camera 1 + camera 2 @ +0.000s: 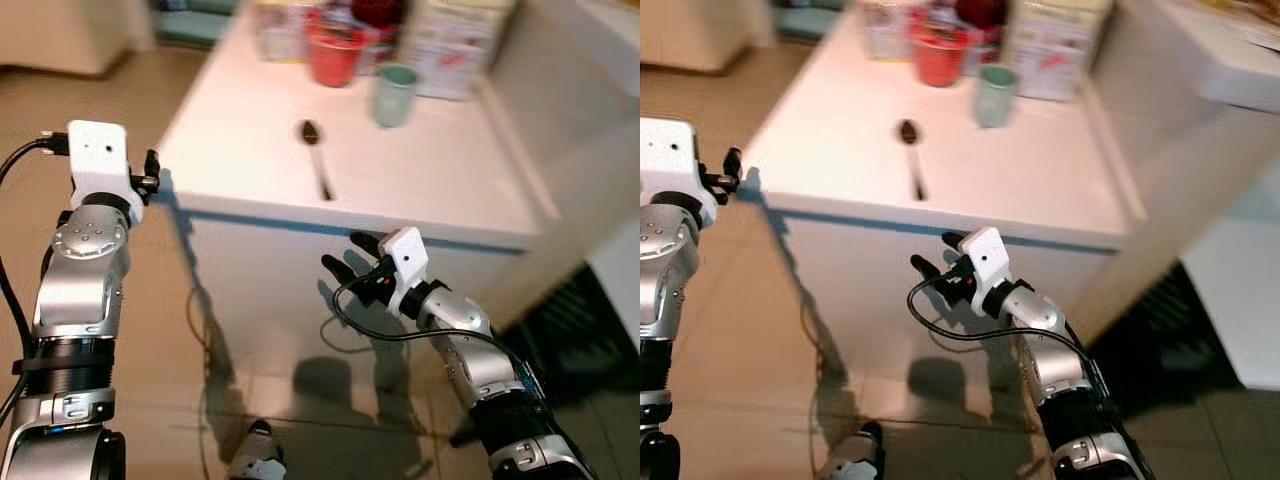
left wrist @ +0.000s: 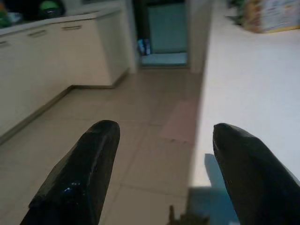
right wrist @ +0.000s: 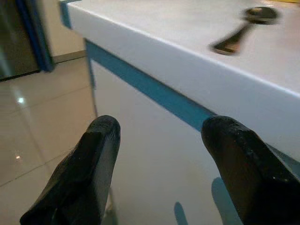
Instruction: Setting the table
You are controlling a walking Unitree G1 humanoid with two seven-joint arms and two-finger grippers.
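A dark metal spoon (image 1: 317, 156) lies on the white table (image 1: 420, 190), bowl end away from me; it also appears as the spoon (image 3: 241, 29) in the right wrist view. Behind it stand a pale green cup (image 1: 395, 94) and a red cup (image 1: 335, 53). My right gripper (image 1: 352, 254) hangs open below the table's front edge, just right of the spoon's line, nothing between its fingers. My left gripper (image 1: 152, 172) is raised beside the table's left front corner, open and empty, with its black fingers (image 2: 79, 173) pointing along the table's left side.
Boxes and cartons (image 1: 455, 45) crowd the table's back edge. A white counter (image 1: 1230, 60) runs along the right. White cabinets (image 2: 61, 56) line the far wall across tan floor tiles (image 1: 250, 380). A blue stripe (image 3: 154, 91) marks the table's front face.
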